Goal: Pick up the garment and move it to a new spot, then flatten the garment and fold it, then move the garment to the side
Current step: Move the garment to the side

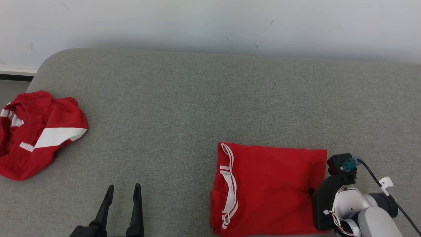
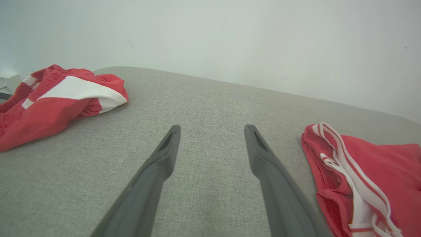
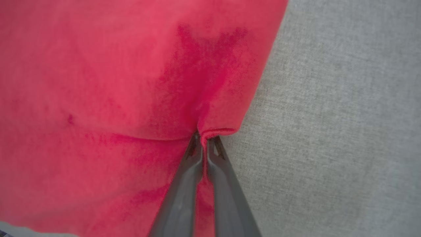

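**At the near right of the bench [image 1: 184, 98]: right claw [image 3: 204, 138] pinches folded garment [image 1: 273, 187]**

The folded garment lies flat, striped edge toward the middle. The right claw is clenched on a fold of cloth at its right edge. The left claw [image 1: 124, 186] stands released beside it. A crumpled garment [image 1: 36, 131] sits far left.

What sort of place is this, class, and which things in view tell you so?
Probably a robot test room for folding clothes: a grey fabric bench against a bare white wall, a folded garment pinched by the right claw, and a crumpled garment at the left.
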Controlling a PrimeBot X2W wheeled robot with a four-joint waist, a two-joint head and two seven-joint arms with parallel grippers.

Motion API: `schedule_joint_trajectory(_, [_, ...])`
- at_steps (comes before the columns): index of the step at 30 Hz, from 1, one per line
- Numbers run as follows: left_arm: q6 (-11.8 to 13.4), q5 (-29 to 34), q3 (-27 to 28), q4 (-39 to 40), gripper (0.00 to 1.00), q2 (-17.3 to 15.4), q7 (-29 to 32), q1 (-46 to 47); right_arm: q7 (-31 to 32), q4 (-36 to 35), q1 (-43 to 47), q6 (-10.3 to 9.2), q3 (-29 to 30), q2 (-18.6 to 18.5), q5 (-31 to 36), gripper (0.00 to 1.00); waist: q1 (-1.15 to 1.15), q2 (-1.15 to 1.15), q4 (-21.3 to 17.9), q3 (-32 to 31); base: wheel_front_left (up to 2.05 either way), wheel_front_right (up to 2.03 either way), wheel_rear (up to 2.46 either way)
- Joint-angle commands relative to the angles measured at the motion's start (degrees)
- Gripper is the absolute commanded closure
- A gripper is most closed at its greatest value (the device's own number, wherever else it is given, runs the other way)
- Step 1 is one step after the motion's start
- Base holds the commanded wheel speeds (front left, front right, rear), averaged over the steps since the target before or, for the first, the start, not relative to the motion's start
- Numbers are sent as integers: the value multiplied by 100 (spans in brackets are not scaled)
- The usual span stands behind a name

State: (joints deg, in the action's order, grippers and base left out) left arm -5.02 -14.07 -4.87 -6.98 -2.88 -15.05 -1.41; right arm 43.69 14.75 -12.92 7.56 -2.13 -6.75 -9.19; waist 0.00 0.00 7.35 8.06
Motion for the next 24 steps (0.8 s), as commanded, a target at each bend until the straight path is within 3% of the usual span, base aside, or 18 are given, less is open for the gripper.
schedule_joint_trajectory(1, [28,-24,16,39,0,-1,-17,68,-1,-2,-116,-16,-48,-146,20,100,0,0,-45,36,0,0,0])
schedule_joint_trajectory(11, [93,73,159,283,0,-1,-18,186,-20,9,-985,-16,-599,-1031,-235,100,0,0,-609,244,0,0,0])
schedule_joint_trajectory(19, [43,226,113,388,0,0,-17,464,-169,187,-1611,-16,-882,-2175,-395,100,0,0,-1255,575,0,0,0])
schedule_joint_trajectory(24, [-53,364,28,549,0,-3,-17,746,-457,385,-2049,-16,-854,-2666,-444,100,0,0,-1676,972,0,0,0])
